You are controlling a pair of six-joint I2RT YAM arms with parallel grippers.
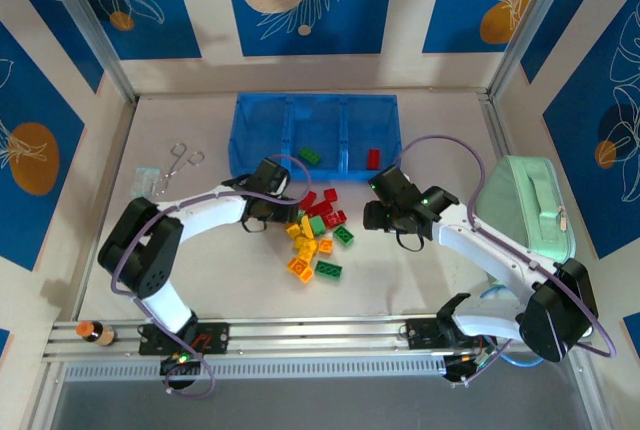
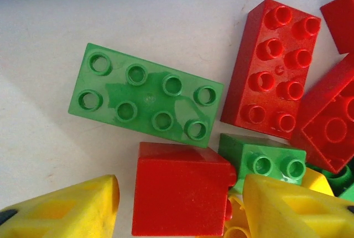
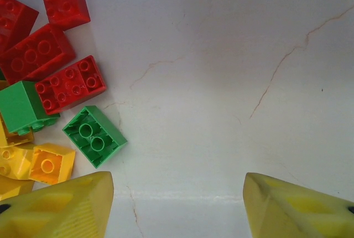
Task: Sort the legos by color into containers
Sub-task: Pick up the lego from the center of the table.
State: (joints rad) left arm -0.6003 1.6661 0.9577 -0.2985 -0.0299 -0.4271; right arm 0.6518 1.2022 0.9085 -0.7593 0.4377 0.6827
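Nearest: left gripper point(image 2: 180, 193) spread astride a red brick point(image 2: 182, 185); right gripper point(image 3: 177, 188) spread, empty; tray point(image 1: 240, 140) holds two (pile point(image 1: 315, 235) mostly unsorted).

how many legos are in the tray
2: a green lego in the middle compartment of the tray, a red lego in the right one. None seems hidden.

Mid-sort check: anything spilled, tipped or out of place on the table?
Nothing looks spilled or broken. Scissors and a clear packet lie left of the blue tray, unrelated to sorting. One red brick in the pile lies tipped, no studs facing up. Hairline cracks run across the tabletop.
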